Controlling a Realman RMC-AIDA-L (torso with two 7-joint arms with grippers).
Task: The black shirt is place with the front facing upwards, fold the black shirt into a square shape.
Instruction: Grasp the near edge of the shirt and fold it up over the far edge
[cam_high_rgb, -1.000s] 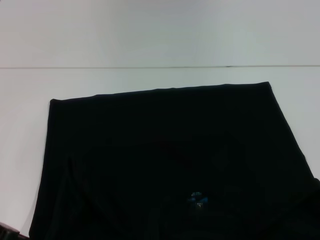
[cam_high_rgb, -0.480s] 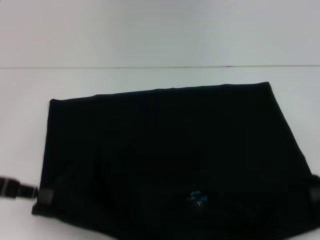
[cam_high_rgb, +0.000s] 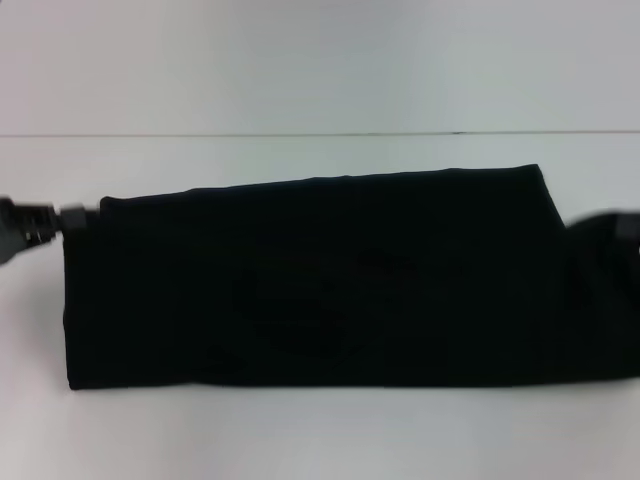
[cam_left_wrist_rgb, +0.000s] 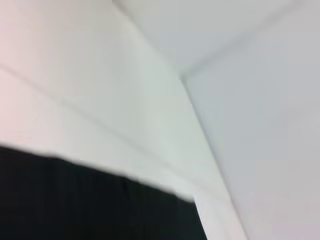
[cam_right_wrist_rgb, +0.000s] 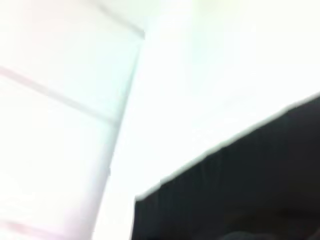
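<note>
The black shirt (cam_high_rgb: 330, 290) lies on the white table, doubled over into a wide band, and no letters or label show. Its near part has been brought over to the far edge. My left gripper (cam_high_rgb: 72, 217) is at the band's far left corner, holding the cloth there. At the far right corner my right gripper (cam_high_rgb: 618, 226) is blurred and dark, and also holds the cloth. The left wrist view shows black cloth (cam_left_wrist_rgb: 90, 200) low in the picture. The right wrist view shows a cloth edge (cam_right_wrist_rgb: 240, 190) over the table. Neither wrist view shows fingers.
The white table (cam_high_rgb: 320, 440) runs all around the shirt, with a bare strip in front of the fold. A thin seam line (cam_high_rgb: 300, 134) crosses the surface behind the shirt. Nothing else stands on it.
Both grippers came in at the near corners, then carried the near part of the shirt up and away to the far edge. The blue neck label is now covered.
</note>
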